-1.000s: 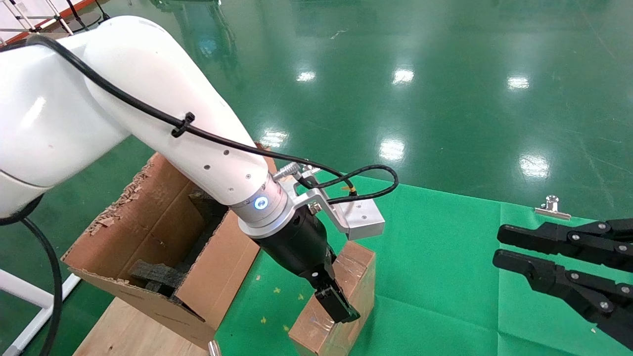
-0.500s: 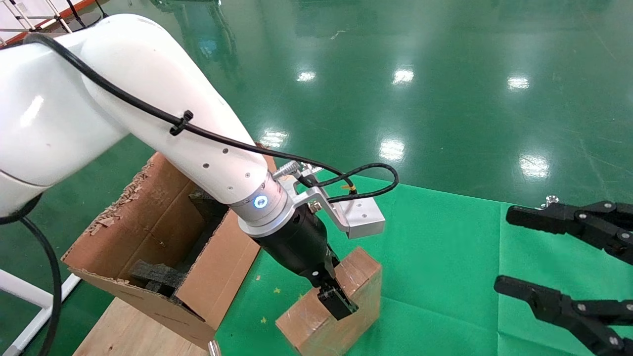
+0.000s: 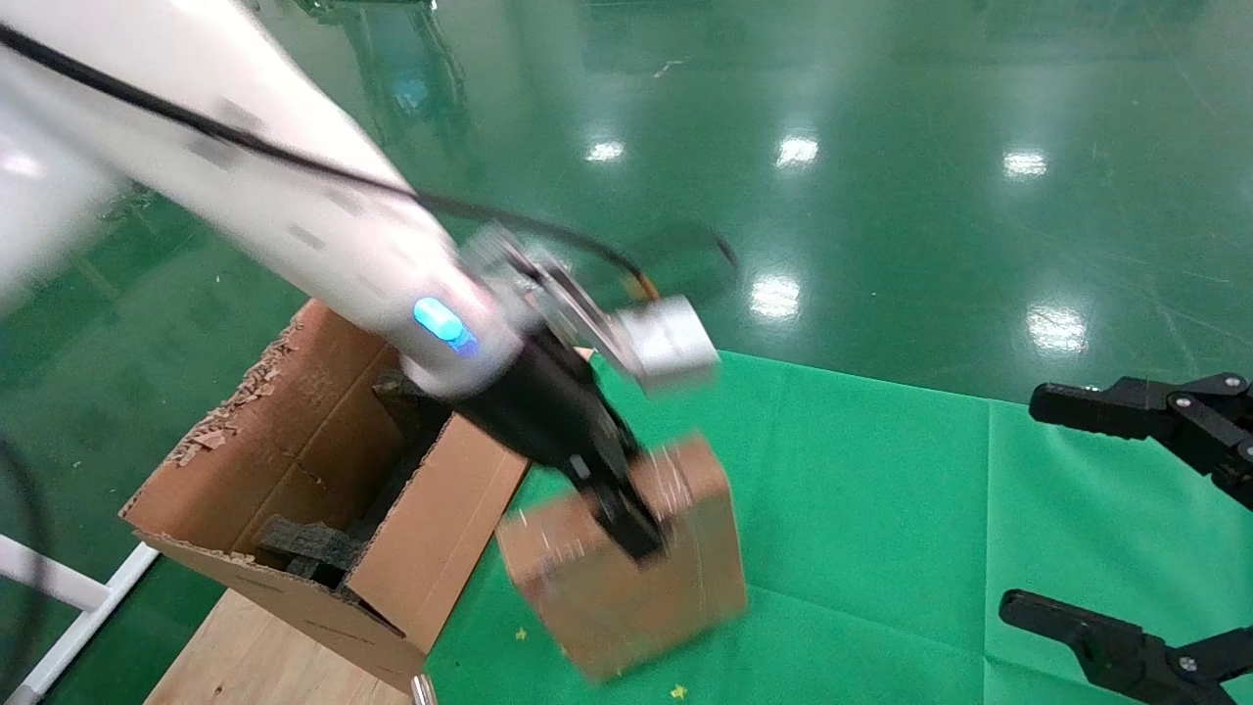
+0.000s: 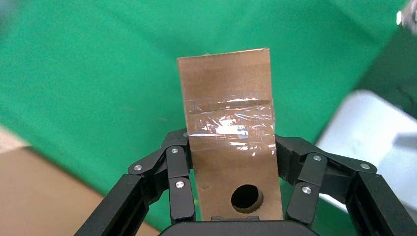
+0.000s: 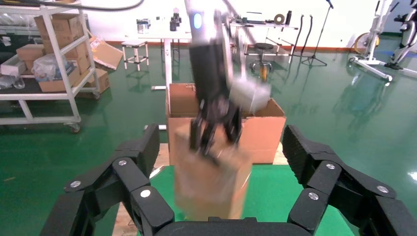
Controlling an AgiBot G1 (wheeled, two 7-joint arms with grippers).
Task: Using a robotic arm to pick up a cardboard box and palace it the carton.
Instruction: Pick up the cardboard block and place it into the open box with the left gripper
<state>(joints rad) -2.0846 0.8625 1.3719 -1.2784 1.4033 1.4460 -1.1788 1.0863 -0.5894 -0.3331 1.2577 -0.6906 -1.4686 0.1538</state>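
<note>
While our left gripper (image 3: 626, 524) clamps the cardboard box (image 3: 626, 568), the box hangs tilted above the green cloth (image 3: 881, 509), just beside the carton (image 3: 294, 470). Our right gripper (image 3: 1106, 519) hovers spread wide, well apart.

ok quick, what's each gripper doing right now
Left gripper: closed on the cardboard box, lifted off the green cloth beside the carton.
Right gripper: open, holding nothing, off to the right.

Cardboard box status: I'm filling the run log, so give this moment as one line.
left gripper: shut on cardboard box | box: lifted off green cloth, beside carton | right gripper: open, idle
</note>
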